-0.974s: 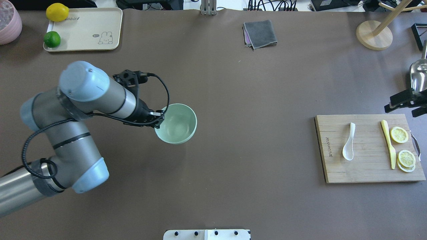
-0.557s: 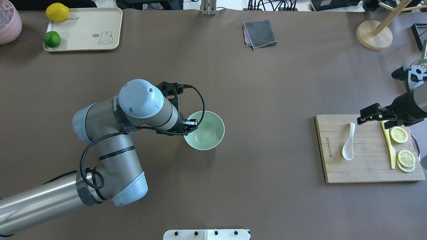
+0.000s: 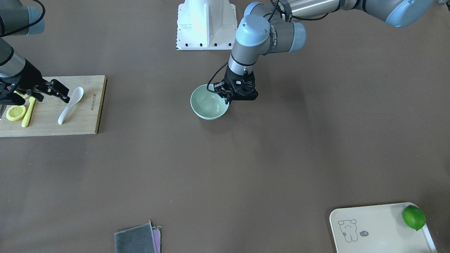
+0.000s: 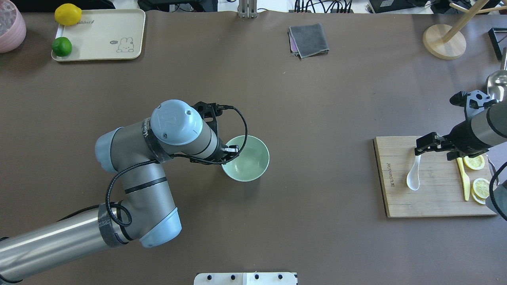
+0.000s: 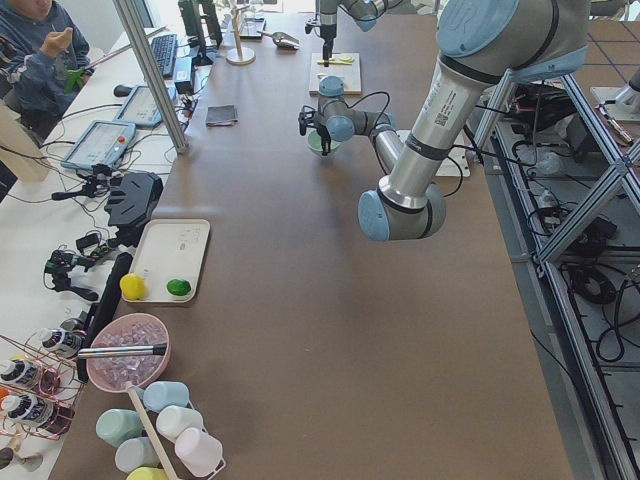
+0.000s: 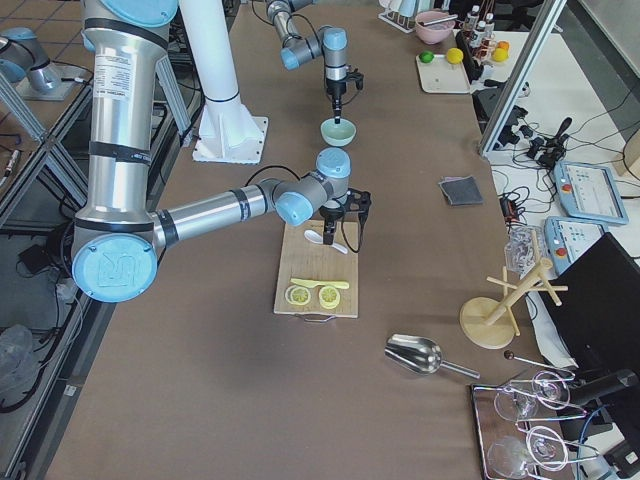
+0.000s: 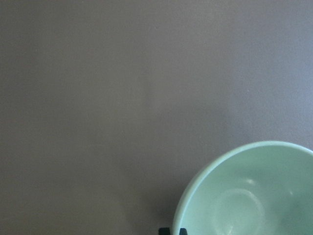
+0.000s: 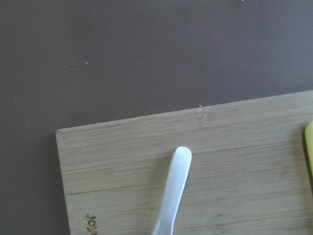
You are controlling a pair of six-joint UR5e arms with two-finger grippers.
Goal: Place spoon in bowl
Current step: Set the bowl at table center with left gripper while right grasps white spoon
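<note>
The pale mint-green bowl (image 4: pixel 248 160) is near the table's middle; it also shows in the front view (image 3: pixel 207 104) and the left wrist view (image 7: pixel 254 196). My left gripper (image 4: pixel 231 150) is shut on the bowl's left rim. The white spoon (image 4: pixel 414 173) lies on the wooden cutting board (image 4: pixel 396 198), handle pointing away from me; the right wrist view shows the spoon's handle (image 8: pixel 175 188). My right gripper (image 4: pixel 439 150) is open and empty, hovering over the board's far edge, one finger above the handle tip.
A yellow knife (image 4: pixel 461 172) and lemon slices (image 4: pixel 482 188) lie on the board right of the spoon. A cream tray (image 4: pixel 99 35) with a lime and a lemon is far left. A grey cloth (image 4: pixel 309 39), a wooden stand (image 4: pixel 443 41) and a metal scoop (image 4: pixel 497 85) are at the back.
My left arm has moved the bowl to the right, toward the table's middle. My right arm has come in from the right edge to above the spoon's handle.
</note>
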